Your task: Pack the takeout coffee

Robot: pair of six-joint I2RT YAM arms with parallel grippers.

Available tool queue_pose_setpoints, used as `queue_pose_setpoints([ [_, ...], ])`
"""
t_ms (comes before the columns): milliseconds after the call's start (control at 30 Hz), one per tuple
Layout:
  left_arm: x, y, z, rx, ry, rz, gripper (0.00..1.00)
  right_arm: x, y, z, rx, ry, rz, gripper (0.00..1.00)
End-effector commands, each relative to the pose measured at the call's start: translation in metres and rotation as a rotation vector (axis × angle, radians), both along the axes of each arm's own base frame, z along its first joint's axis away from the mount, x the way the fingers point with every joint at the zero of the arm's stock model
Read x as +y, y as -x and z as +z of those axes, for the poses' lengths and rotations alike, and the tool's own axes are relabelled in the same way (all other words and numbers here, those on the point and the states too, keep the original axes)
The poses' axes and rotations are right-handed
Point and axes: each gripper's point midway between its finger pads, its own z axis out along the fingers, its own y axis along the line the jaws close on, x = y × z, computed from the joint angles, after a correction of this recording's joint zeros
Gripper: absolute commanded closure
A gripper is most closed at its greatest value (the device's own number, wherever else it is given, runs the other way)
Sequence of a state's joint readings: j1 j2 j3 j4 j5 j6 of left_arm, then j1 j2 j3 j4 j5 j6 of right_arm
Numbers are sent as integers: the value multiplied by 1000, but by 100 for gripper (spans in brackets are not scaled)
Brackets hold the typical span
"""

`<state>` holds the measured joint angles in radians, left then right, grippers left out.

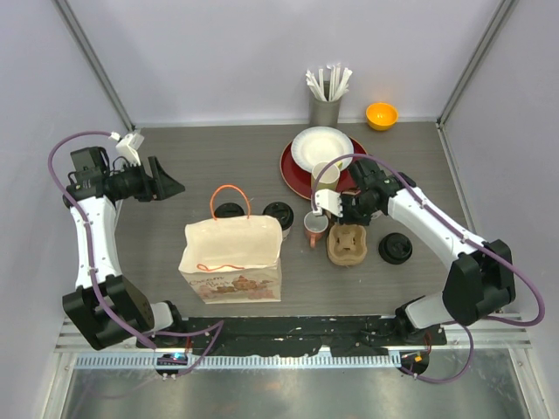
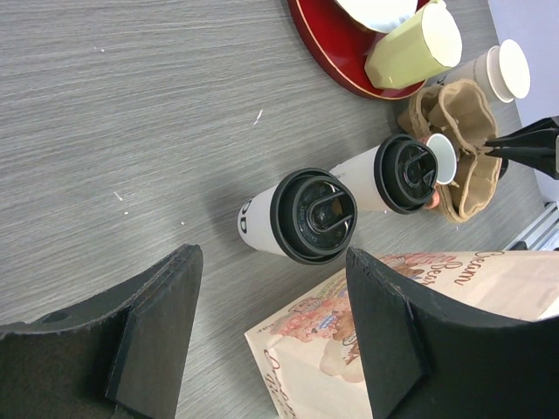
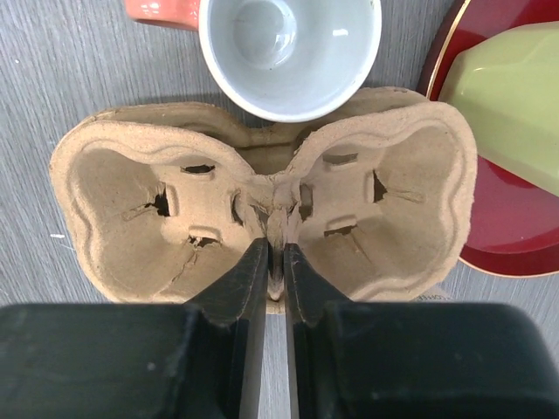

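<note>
Cardboard carrier (image 3: 113, 201), middle ridge pinched in right hand (image 3: 274, 262); lidded cups (image 2: 313, 216) beyond spread left hand (image 2: 271, 262).

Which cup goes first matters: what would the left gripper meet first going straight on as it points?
Probably the nearer lidded cup, framed between the open fingers of the left gripper; the second cup stands beyond it. Depth is unclear.

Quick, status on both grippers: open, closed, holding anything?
Left gripper: open, holding nothing.
Right gripper: closed on the centre ridge of the cardboard cup carrier.
</note>
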<state>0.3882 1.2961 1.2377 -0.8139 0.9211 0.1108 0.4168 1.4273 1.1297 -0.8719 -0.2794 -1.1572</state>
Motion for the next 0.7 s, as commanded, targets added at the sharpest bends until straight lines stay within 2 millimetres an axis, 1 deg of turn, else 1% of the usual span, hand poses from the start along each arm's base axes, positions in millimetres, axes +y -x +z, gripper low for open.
queue_pose_setpoints([
  [0,-3,-1,14,-40,4,-29,29,4,-6,19,-42,-25,14,85],
  [100,-4,0,14,-40,1,-32,30,4,-9,28,-61,-32,-3,87],
  [200,-4,0,13,-36,4,-33,29,3,-10,41,-90,-46,-26,90],
  [233,-4,-1,14,-38,4,-32,29,3,-11,46,-101,-52,-33,94],
  [333,-4,-1,12,-34,6,-31,30,3,-12,59,-142,-76,-52,99],
  [467,-4,-1,13,-33,9,-30,30,4,-13,83,-195,-124,-91,99],
  [500,-4,0,13,-31,11,-29,29,3,-15,92,-221,-139,-108,99],
  [567,-5,0,14,-35,13,-32,29,4,-20,111,-251,-200,-207,99],
  [600,-6,1,15,-34,14,-33,29,4,-29,125,-297,-238,-265,99],
  [633,-5,2,16,-36,15,-31,30,3,-32,144,-340,-284,-314,99],
  [667,-6,2,19,-38,14,-30,30,4,-33,157,-333,-363,-421,99],
])
